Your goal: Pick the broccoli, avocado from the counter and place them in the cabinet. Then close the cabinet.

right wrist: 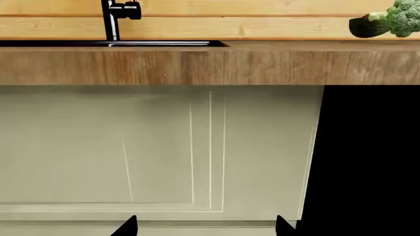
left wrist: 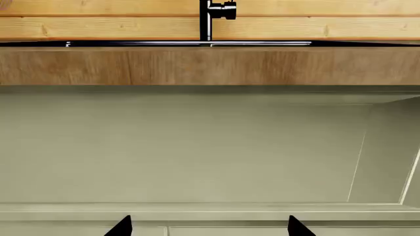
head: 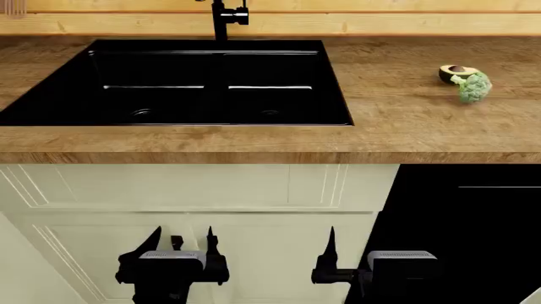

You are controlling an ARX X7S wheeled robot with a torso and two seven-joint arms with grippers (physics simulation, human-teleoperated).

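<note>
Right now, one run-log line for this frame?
stage: pre-grasp | left gripper: open, empty | right gripper: open, empty | broccoli, avocado: touching, on counter | cabinet: open

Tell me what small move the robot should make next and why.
Probably raise the right claw up and to the right toward the broccoli. Both claws hang low in front of the cabinet fronts, open and empty. The broccoli and avocado sit touching on the counter, nearer the right arm, above the black appliance front.
</note>
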